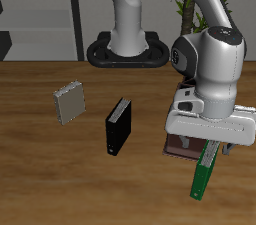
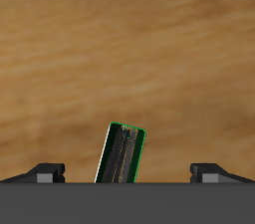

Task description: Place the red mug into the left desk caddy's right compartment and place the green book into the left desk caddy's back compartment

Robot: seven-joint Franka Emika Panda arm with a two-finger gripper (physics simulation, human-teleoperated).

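My gripper (image 1: pixel 212 145) hangs above the table, with the green book (image 1: pixel 203 174) standing beneath it. In the wrist view the green book (image 2: pixel 122 153) shows end-on, and the fingertips (image 2: pixel 46 172) stand wide apart, neither touching it. My gripper (image 2: pixel 127 173) is open. Just behind the hand, a part of the maroon-brown left desk caddy (image 1: pixel 177 148) shows; its compartments are covered by the hand. The red mug is hidden.
A black book (image 1: pixel 118 127) stands upright near the table's middle, and a grey book (image 1: pixel 70 102) stands farther back beside it. The robot's base (image 1: pixel 128 51) is at the table's back. Only bare wood shows below the green book in the wrist view.
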